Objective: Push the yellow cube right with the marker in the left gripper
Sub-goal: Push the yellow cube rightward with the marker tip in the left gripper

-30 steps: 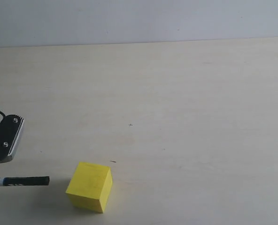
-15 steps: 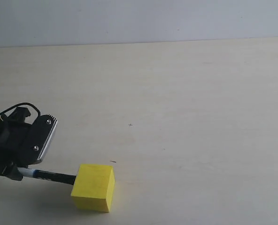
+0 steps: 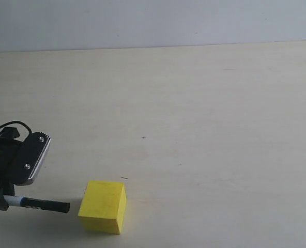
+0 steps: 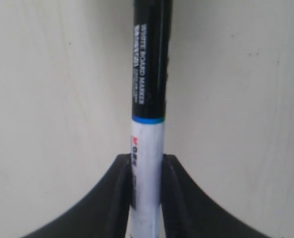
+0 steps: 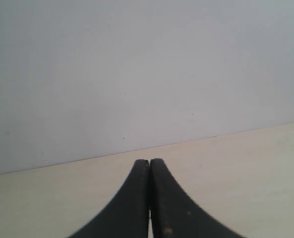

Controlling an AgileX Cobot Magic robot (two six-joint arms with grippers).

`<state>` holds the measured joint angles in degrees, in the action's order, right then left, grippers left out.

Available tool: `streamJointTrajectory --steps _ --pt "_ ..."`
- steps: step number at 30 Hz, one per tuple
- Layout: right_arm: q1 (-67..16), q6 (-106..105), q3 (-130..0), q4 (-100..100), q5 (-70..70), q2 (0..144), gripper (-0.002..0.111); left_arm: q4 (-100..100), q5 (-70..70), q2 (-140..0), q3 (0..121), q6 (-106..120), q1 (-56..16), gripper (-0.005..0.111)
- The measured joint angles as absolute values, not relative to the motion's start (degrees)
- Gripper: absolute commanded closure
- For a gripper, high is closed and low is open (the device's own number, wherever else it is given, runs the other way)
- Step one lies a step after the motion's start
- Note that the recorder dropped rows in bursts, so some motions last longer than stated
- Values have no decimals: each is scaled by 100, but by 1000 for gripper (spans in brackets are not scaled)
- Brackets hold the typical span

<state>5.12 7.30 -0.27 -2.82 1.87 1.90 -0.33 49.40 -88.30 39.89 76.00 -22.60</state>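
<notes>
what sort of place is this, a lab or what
Probably a robot lab or test bench: a bare pale table against a plain grey wall, holding only a yellow cube, and a black robot pincer gripping a marker.

Counter (image 3: 210, 129): pale cream, matte, faint grain, a few tiny dark specks (image 3: 143, 138). Wall (image 3: 153, 23) behind it: plain light grey, meets the counter's far edge in a straight line. Light soft and even, shadows weak.
</notes>
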Motion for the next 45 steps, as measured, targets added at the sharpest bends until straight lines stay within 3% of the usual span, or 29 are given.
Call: streamJointTrajectory --steps 18,26,34,45 --pt "512 730 -27 -282 187 190 108 -630 4635 -9391 3989 7792 -2260 107" --pt "512 730 -27 -282 187 190 108 -1155 4466 -9396 4106 7831 -2745 107" --pt "512 730 -27 -282 187 190 108 -378 4795 -9396 4119 7122 -2509 107" --pt "512 730 -27 -282 187 190 108 -764 4967 -9396 4119 6816 -2496 107"
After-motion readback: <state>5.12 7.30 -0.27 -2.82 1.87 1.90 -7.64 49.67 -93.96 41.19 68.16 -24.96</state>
